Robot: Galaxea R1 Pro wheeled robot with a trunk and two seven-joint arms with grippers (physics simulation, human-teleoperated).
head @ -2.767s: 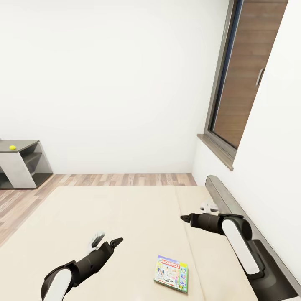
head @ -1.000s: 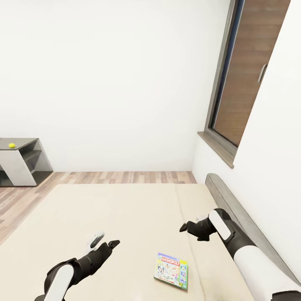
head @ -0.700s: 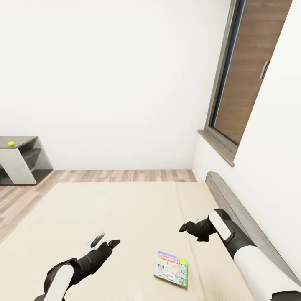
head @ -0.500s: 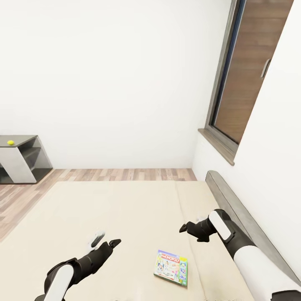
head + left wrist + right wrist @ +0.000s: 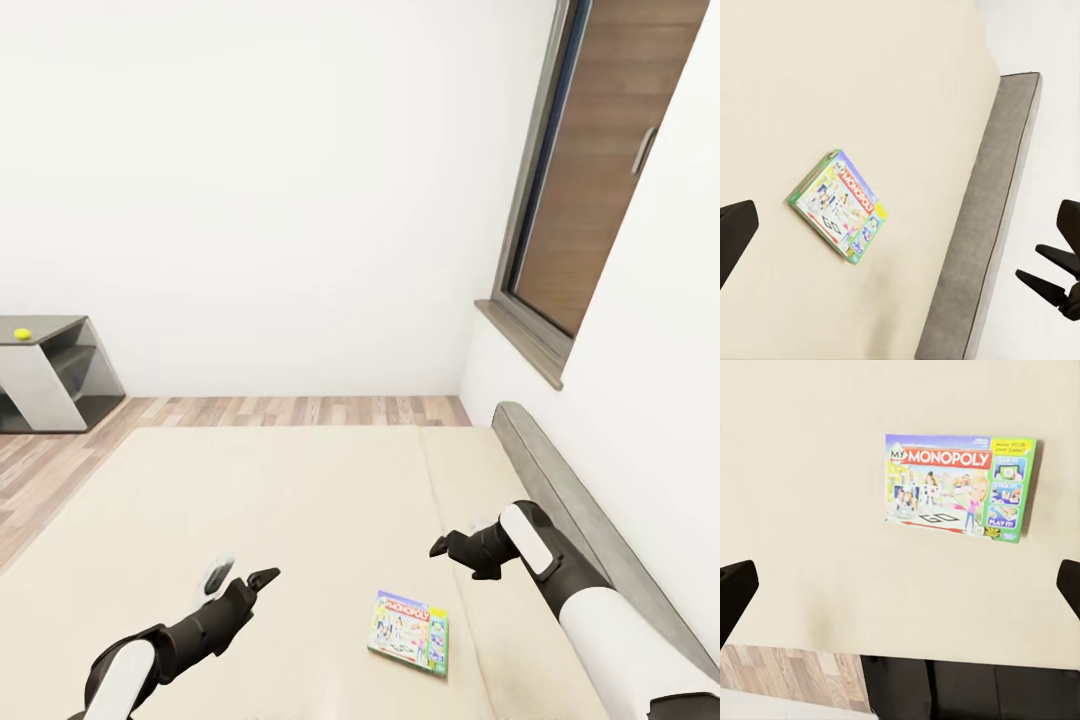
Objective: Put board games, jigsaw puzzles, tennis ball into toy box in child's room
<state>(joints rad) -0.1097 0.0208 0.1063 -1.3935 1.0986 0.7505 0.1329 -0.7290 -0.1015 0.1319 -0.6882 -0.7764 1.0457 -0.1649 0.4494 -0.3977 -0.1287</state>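
A Monopoly board game (image 5: 408, 620) lies flat on the beige mattress of the bed (image 5: 300, 500), near my side. My left gripper (image 5: 240, 578) hovers open over the mattress to the box's left. My right gripper (image 5: 452, 545) hangs open just beyond the box, by the headboard (image 5: 560, 480). The left wrist view has the box (image 5: 840, 204) between wide-apart fingertips (image 5: 733, 236). The right wrist view looks straight down on the box (image 5: 960, 486) from above. A small yellow-green ball (image 5: 22, 334), apparently the tennis ball, rests on a dark grey desk (image 5: 50, 380) far left.
The grey headboard runs along the right wall under a dark-framed window (image 5: 590, 190). Wood-plank floor (image 5: 300, 410) lies between the bed's far end and the white wall. My dark base (image 5: 945, 690) sits at the mattress edge.
The whole view has drifted, so the camera moved. My right forearm rolled over early on and then held still. My left arm shifted slightly to the left. The box has not moved.
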